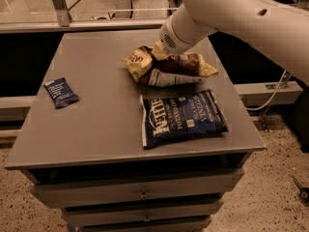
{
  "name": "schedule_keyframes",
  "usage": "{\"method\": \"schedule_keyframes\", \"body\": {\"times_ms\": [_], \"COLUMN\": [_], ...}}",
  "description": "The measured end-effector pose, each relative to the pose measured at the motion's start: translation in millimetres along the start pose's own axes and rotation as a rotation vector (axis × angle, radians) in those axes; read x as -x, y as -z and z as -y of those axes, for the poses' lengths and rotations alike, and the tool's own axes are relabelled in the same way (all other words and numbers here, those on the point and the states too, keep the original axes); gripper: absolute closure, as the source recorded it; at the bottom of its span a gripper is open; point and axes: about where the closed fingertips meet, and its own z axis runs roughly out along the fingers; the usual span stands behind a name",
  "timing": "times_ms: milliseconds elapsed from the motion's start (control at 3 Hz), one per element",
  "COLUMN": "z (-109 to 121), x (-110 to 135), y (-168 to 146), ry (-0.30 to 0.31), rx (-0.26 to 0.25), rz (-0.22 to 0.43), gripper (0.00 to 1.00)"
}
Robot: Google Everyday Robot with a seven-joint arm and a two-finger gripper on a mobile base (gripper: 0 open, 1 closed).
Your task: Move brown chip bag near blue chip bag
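Note:
The brown chip bag [170, 69] is crinkled, with a dark brown middle and tan-yellow ends. It is at the back right of the grey table [96, 129]. My gripper [158, 52] comes down from the white arm at the upper right and is opening at the bag's top edge; the wrist hides most of the fingers. The blue chip bag [183, 118], large, navy and marked "Kettle", lies flat just in front of the brown bag. A narrow strip of table shows between them.
A small dark blue packet [61, 92] lies near the table's left edge. The table has drawers [140, 193] below its front edge. A rail and a glass partition run behind it. A cable hangs at the right.

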Motion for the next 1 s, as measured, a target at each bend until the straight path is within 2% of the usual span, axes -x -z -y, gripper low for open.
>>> {"method": "schedule_keyframes", "body": {"times_ms": [333,667,1000], "z": [6.8,8.8,16.0], "x": [-8.5,-10.7,-16.6], "y": [14.6,21.8,22.5], "ry": [-0.044,-0.071,-0.097], "rx": [-0.044,-0.065,-0.06], "rz": [-0.013,-0.009,0.034], "gripper": [0.14,0.0,0.0]}}
